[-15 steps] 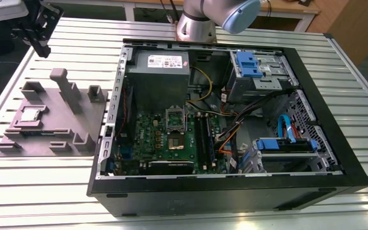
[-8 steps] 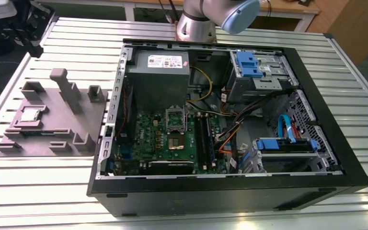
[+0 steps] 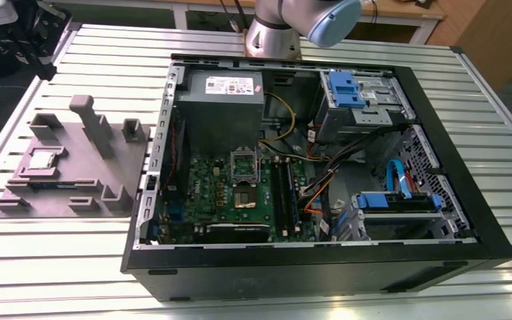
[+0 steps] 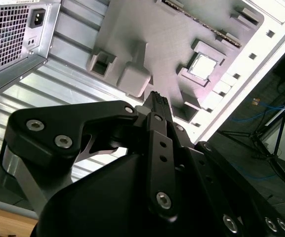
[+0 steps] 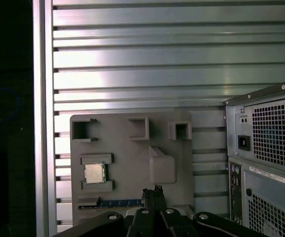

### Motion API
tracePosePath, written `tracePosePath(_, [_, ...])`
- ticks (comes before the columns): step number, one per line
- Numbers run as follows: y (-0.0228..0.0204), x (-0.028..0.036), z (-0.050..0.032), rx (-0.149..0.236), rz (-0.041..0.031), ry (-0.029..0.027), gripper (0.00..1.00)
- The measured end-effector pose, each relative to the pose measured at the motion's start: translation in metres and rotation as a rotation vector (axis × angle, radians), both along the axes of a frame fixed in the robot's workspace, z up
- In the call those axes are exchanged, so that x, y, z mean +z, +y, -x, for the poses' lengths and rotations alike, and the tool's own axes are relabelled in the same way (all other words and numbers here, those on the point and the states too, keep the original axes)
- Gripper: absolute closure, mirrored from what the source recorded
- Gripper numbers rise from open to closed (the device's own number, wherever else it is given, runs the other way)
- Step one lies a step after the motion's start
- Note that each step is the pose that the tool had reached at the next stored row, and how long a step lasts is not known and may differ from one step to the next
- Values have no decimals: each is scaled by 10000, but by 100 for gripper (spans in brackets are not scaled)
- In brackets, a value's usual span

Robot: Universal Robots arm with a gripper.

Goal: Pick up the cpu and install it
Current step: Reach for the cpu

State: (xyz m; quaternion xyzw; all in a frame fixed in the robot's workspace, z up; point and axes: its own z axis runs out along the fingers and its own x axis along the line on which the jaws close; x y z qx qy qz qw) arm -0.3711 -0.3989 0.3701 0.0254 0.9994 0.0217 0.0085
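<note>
The cpu [image 3: 43, 160], a small silvery square chip, lies flat in a recess of the grey fixture plate [image 3: 78, 177] at the exterior view's left, beside the open computer case. Both wrist views look down on the cpu [image 5: 95, 173] [image 4: 204, 66] from well above. My gripper [image 5: 152, 191] [image 4: 157, 97] hangs high over the fixture plate, off to one side of the chip and not touching it. Its black fingers are pressed together with nothing between them. The metal-framed socket [image 3: 243, 163] sits on the green board [image 3: 216, 193] inside the case.
The black computer case [image 3: 452, 200] lies open on the slatted aluminium table [image 3: 78, 267]. Inside are a grey power supply box [image 3: 225, 100], blue drive brackets [image 3: 345, 90] and loose cables [image 3: 319, 173]. Upright posts [image 3: 91, 123] rise from the fixture plate.
</note>
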Motion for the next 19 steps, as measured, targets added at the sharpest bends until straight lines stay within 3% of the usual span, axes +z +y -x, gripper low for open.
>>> tracePosePath(13, [0,-6,23,0,0,0,90])
tracePosePath(15, [0,-37,53,0,0,42,90])
tracePosePath(19, [0,-38,58,0,-1,40,90])
